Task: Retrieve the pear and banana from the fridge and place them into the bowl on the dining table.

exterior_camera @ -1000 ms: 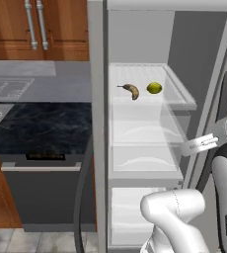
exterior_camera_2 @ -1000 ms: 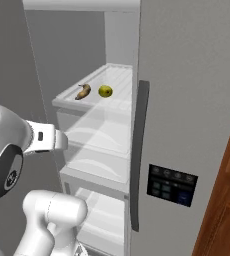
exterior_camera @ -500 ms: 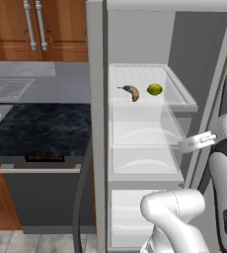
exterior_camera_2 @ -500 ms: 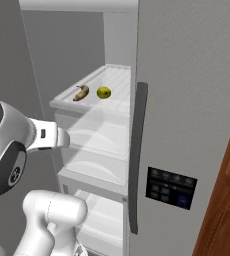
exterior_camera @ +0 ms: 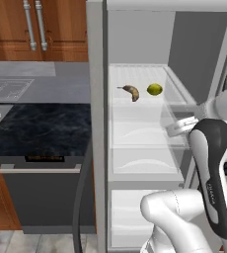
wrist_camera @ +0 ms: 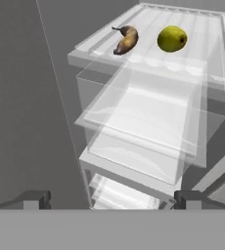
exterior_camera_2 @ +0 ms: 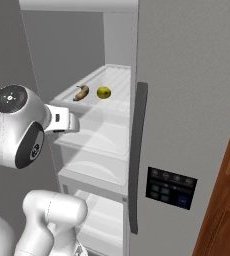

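Observation:
The fridge (exterior_camera_2: 187, 90) stands open. On its upper glass shelf (wrist_camera: 202, 63) lie the banana (exterior_camera: 131, 92) (exterior_camera_2: 81, 92) (wrist_camera: 125, 39) and, just to its right, the pear (exterior_camera: 155, 89) (exterior_camera_2: 104, 92) (wrist_camera: 171, 38), a little apart from each other. My gripper (wrist_camera: 112, 200) is open with nothing between its fingertips. It hovers in front of the fridge, below and short of the fruit shelf. My white hand (exterior_camera: 180, 126) (exterior_camera_2: 62, 122) is level with the clear drawer under that shelf. The bowl and the dining table are out of view.
Clear glass drawers (wrist_camera: 148, 132) stack below the fruit shelf. The closed fridge door with its long dark handle (exterior_camera_2: 136, 150) and control panel (exterior_camera_2: 169, 187) is to the right. A dark counter (exterior_camera: 36, 128) and wooden cupboards (exterior_camera: 36, 29) lie left of the fridge.
My hand has moved up and in toward the fridge shelves. The fruits have not moved and the gripper stays open.

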Available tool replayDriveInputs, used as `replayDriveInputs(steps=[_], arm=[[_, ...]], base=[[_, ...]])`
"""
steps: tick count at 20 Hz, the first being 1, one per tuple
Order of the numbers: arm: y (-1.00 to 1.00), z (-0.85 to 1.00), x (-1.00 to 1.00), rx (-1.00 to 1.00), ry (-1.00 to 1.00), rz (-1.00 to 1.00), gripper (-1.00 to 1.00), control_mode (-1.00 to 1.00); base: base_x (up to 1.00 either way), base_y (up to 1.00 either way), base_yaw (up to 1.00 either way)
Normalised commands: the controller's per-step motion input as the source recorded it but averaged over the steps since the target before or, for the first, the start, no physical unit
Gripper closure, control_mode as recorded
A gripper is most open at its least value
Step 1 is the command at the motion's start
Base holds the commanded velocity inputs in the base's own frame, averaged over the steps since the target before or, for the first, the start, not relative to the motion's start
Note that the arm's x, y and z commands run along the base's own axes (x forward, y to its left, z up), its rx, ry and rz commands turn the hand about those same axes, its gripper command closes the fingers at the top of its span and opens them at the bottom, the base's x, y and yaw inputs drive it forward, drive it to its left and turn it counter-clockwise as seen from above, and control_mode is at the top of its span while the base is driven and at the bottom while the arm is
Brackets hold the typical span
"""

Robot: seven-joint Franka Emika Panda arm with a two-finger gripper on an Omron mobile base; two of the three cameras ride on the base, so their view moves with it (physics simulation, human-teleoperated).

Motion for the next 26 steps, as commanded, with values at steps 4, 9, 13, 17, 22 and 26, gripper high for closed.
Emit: replayDriveInputs(steps=[4, 9, 13, 17, 22, 26], arm=[[0.0, 0.06, 0.4, 0.0, 0.0, 0.0, -1.0, -1.0], [0.0, 0.19, 0.32, 0.0, 0.0, 0.0, -1.0, -1.0], [0.0, 0.31, 0.33, 0.0, 0.0, 0.0, -1.0, -1.0], [0.0, 0.19, 0.39, 0.0, 0.0, 0.0, -1.0, -1.0], [0.01, 0.0, 0.54, 0.01, -0.01, 0.0, -1.0, -1.0], [0.02, -0.11, 0.53, 0.02, -0.01, 0.0, -1.0, -1.0]], base=[[0.0, 0.0, 0.0], [0.0, 0.0, 0.0], [0.0, 0.0, 0.0], [0.0, 0.0, 0.0], [0.0, 0.0, 0.0], [0.0, 0.0, 0.0]])
